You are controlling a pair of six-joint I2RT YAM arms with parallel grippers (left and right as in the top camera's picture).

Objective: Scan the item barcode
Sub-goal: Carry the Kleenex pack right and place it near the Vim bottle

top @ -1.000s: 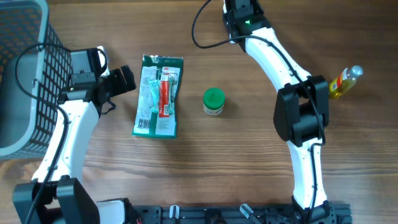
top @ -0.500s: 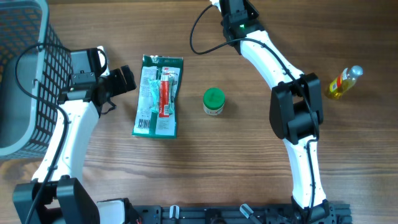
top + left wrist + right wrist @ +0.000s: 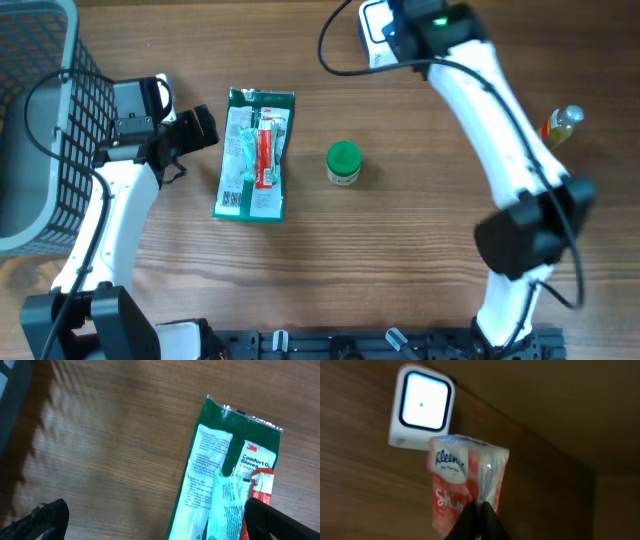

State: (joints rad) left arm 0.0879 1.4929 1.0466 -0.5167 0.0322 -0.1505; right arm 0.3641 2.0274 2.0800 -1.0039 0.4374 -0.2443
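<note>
- Jaws of the right gripper [image 3: 479,510] are clamping shut on one edge of the red-and-white tissue packet [image 3: 465,477], which is being held in the air at the far edge of the surface [image 3: 400,250].
- Just beyond the packet, the white scanner [image 3: 422,407] is glowing, its lit window facing the wrist camera. The packet's far edge is overlapping the scanner's lower rim in that view, and whether they are touching cannot be told.
- Jaws of the left gripper [image 3: 197,130] are standing wide apart and holding nothing, just left of the glove packet [image 3: 255,155].
- Compared with a second ago, the right arm [image 3: 490,100] is reaching differently. Its elbow is now sitting further right and nearer the front edge, and its wrist is hanging beside the scanner, which is now showing in the overhead view.
- That arm is now crossing in front of the yellow bottle [image 3: 560,124] and hiding part of it.
- The left arm [image 3: 120,200], the glove packet and the green-lidded jar [image 3: 343,163] are lying where they were.
- Counting from near to far: two arms, one glove packet, one jar, one bottle, one grey basket [image 3: 50,100], one tissue packet, one scanner.
</note>
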